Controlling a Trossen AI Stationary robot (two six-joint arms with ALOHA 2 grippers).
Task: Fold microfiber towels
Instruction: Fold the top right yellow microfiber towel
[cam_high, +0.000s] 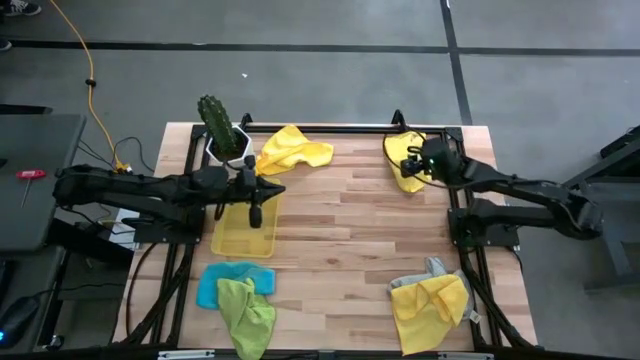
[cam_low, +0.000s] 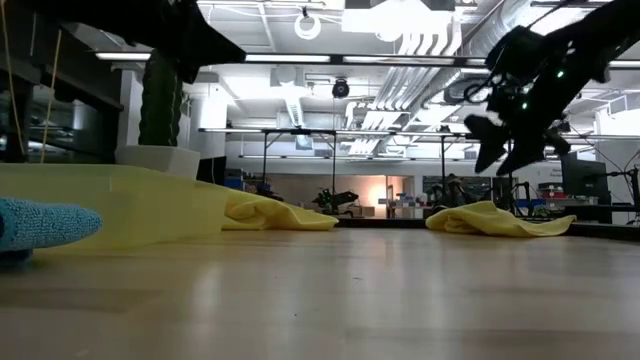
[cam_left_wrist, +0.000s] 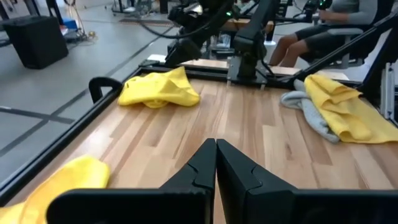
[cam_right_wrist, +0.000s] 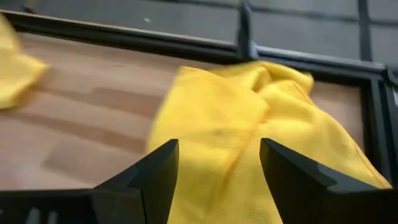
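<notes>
Crumpled yellow towel (cam_high: 402, 160) at the far right corner of the table (cam_high: 350, 230), directly beneath the right gripper (cam_high: 413, 165), fingers spread wide and holding nothing. Second yellow towel (cam_high: 292, 150) at the far edge beside a cactus pot (cam_high: 222, 135). Left gripper (cam_high: 255, 212) pressed together, empty, over the yellow tray (cam_high: 243, 236). Blue towel (cam_high: 225, 282) and lime green towel (cam_high: 247, 312) near left, yellow-on-grey pile (cam_high: 430, 300) near right.

Right gripper (cam_high: 412, 166) above far-right towel (cam_high: 398, 152)
</notes>
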